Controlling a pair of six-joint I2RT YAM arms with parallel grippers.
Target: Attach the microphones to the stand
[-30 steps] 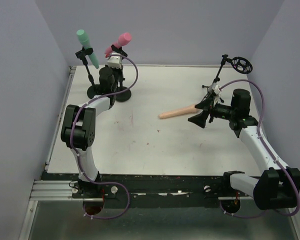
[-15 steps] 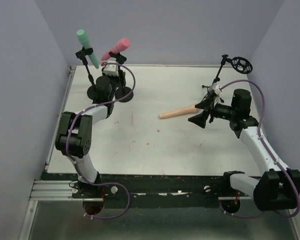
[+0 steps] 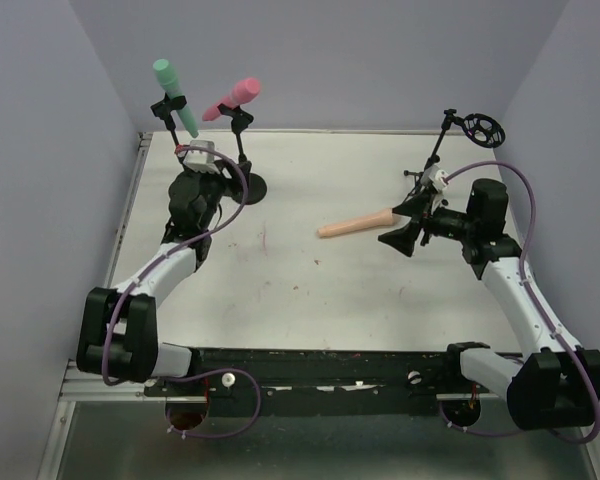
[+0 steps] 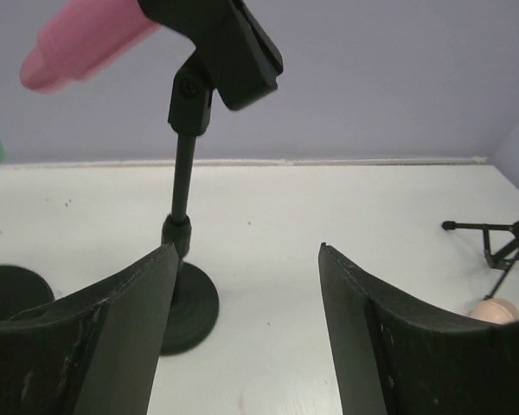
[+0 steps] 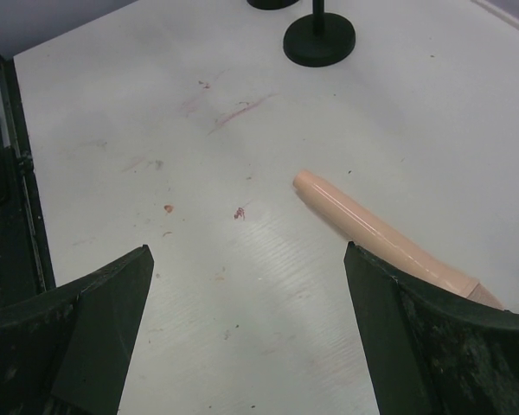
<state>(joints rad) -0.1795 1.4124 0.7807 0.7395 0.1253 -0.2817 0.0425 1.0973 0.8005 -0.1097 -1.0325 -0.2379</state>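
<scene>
Peach mic (image 3: 355, 226) lies flat on the counter (image 3: 310, 290), head end at the right end effector (image 5: 246, 251), which gapes empty; contact is hard to judge. Teal mic (image 3: 170, 90) and pink mic (image 3: 235, 96) sit clipped. Last pickup looks on: clamp, lift, carry to the free stand (image 3: 477, 126). Left end effector (image 4: 246, 259) hangs spread, empty, facing the pink mic's stand (image 4: 183, 190).

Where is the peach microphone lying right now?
In the top view the peach microphone lies flat on the table, right of centre, its thick end beside the open right gripper.
</scene>
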